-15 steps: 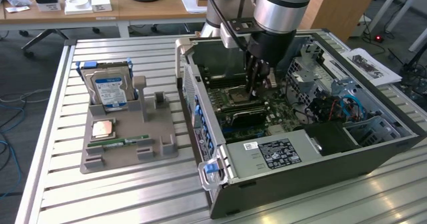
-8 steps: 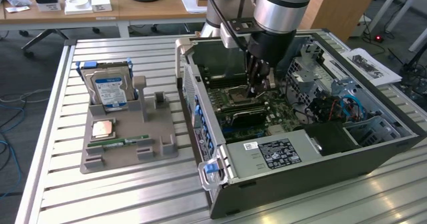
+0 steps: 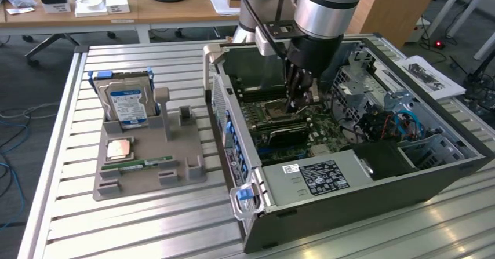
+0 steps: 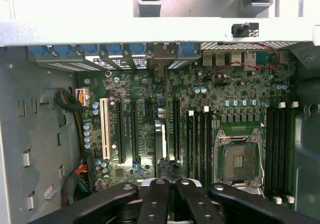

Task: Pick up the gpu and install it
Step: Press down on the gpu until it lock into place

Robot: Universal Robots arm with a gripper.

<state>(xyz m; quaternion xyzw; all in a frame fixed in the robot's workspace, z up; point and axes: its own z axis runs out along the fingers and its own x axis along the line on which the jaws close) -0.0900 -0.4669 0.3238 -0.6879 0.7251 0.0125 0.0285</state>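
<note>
**End effector closed on nothing inside the open computer case**

1. End effector. The gripper (image 3: pixel 300 104) is lowered into the open computer case (image 3: pixel 325 207). Its jaws are drawn together on nothing. In the wrist view the gripper (image 4: pixel 167 179) has its black finger links converging, and nothing is held between them.

2. Location of the gpu. The card stands upright on the motherboard (image 3: pixel 309 126), in the row of long black expansion slots (image 4: pixel 127 134), with two black slots between it and the white slot (image 4: pixel 104 129). Whether its lower edge is fully in a slot cannot be told.

3. Computer case. The case lies on its side on the slatted table (image 3: pixel 116 224) with the side panel off. It contains the motherboard, an open processor socket (image 4: pixel 240 159) and blue cables (image 3: pixel 406 120).

4. Parts tray. The grey tray (image 3: pixel 147 181) stands on the table at the exterior view's left, apart from the case. It holds:
   - a hard drive (image 3: pixel 127 102), upright in its cradle;
   - a processor chip (image 3: pixel 118 149), lying flat;
   - a green memory stick (image 3: pixel 143 163), standing on its long edge.
</note>
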